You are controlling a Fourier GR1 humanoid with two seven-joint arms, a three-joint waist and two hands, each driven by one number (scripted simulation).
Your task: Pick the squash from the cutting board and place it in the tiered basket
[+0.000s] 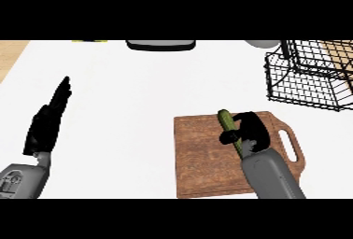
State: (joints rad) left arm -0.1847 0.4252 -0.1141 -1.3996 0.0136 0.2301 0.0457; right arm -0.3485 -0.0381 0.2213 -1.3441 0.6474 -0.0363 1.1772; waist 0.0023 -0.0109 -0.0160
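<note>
The squash (225, 120) was a long, slim, dark green one, lying lengthwise over the upper middle of the cutting board (203, 158), right of the frame's centre. Its far end stuck out above the hand, and a short strip showed below the thumb. Whether it rested on the wood or was already raised a little could not be told from this steep view.

By its look it was probably light and stiff, with a smooth, perhaps slippery skin. It was unlikely to bend or bruise under a wrap of the fingers. Being narrow and long, it would likely tip if taken near one end. The middle of its length seemed the best place to hold it, with the fingers across its narrow width.

The right hand (250, 133) was placed that way, its fingers and thumb curled round the squash at about mid-length and hiding much of it. Its grey forearm came in from the lower right.

The board was brown wood with a handle loop on its right side. The black wire tiered basket (303, 84) stood well apart at the upper right of the white desk (124, 93). The carry would probably have to go up and right, over the basket's rim.

The left hand (50, 123) rested open at the left of the frame, fingers straight, holding nothing.
</note>
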